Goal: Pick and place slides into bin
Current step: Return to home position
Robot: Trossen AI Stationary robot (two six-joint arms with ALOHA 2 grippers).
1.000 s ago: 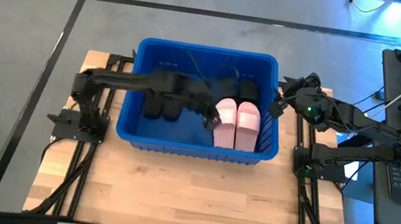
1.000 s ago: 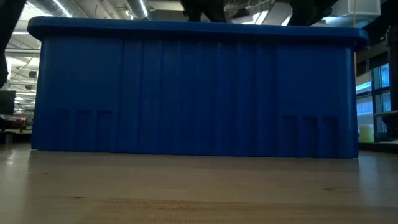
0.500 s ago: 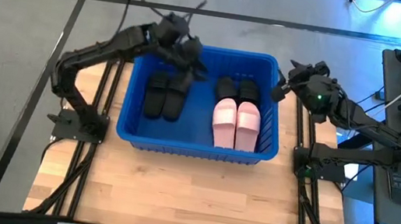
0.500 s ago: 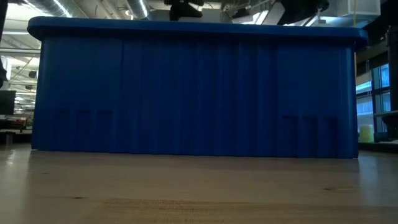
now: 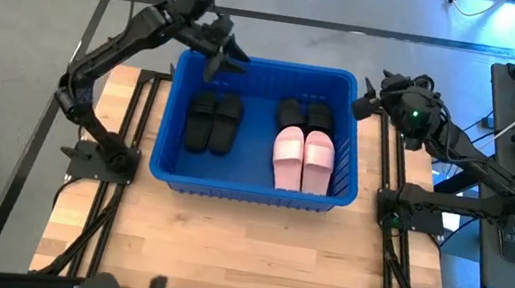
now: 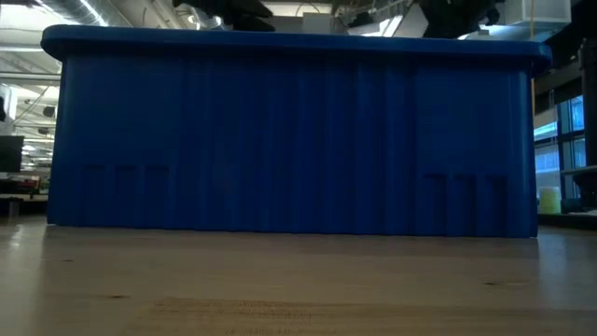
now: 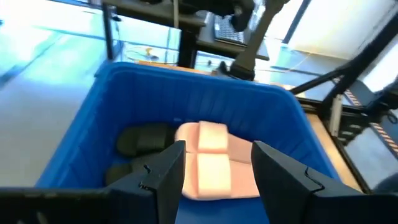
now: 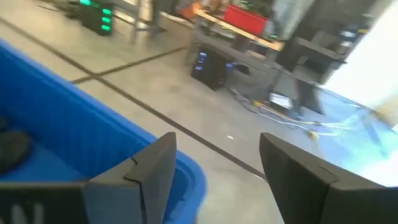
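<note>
Contents of the bin [image 5: 251, 192]: six slides. The left black pair [image 5: 214, 123] lies side by side in the left half. The far black pair [image 5: 304, 115] lies against the far wall in the right half, with the pink pair [image 5: 303, 161] partly on top of it (toward the near wall). The left gripper [image 5: 222, 50] hangs above the bin's far left corner, fingers apart and empty. The right gripper [image 5: 363, 100] hangs beside the far right corner, outside the rim, fingers likewise apart and empty. The bin stands on a wooden table [image 5: 242, 253].
</note>
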